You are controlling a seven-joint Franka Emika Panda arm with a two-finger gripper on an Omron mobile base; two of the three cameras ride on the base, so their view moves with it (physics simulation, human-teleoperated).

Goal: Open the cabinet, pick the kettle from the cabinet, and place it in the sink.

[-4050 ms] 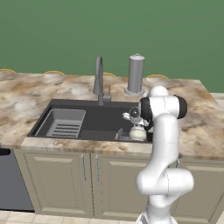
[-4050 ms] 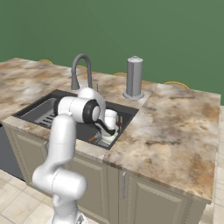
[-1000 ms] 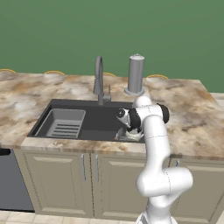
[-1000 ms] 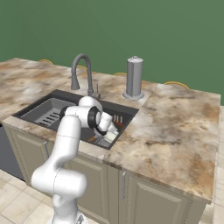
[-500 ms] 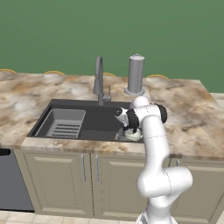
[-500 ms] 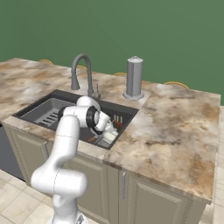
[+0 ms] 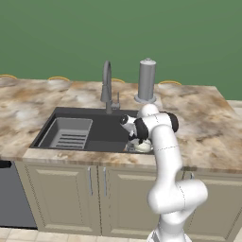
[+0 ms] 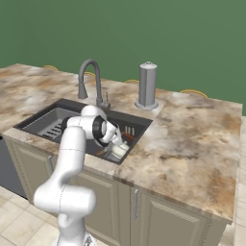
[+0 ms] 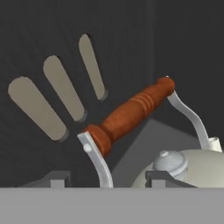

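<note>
The cream-white kettle (image 7: 143,146) (image 8: 118,152) sits in the right end of the dark grey sink (image 7: 71,113) (image 8: 53,109), near its front wall. My gripper (image 7: 135,140) (image 8: 114,142) (image 9: 109,177) hangs low over it and is open. In the hand view the two fingertips (image 9: 59,177) stand wide apart. The kettle's reddish-brown wooden handle (image 9: 131,113) and its wire bail lie just beyond them, untouched. The lid knob (image 9: 169,159) shows below the handle. The cabinet is out of view.
A grey arched faucet (image 7: 108,85) (image 8: 89,79) rises behind the basin. A ribbed tray insert (image 7: 68,133) (image 8: 52,126) fills the sink's left half. A tall grey cylinder (image 7: 147,80) (image 8: 147,85) stands on the marbled counter (image 7: 203,123) behind the sink. Low beige cabinets (image 7: 61,198) are below.
The jaws were shut on the kettle's handle and have now spread apart, letting it go. The arm has stayed low in the sink; the kettle has not shifted.
</note>
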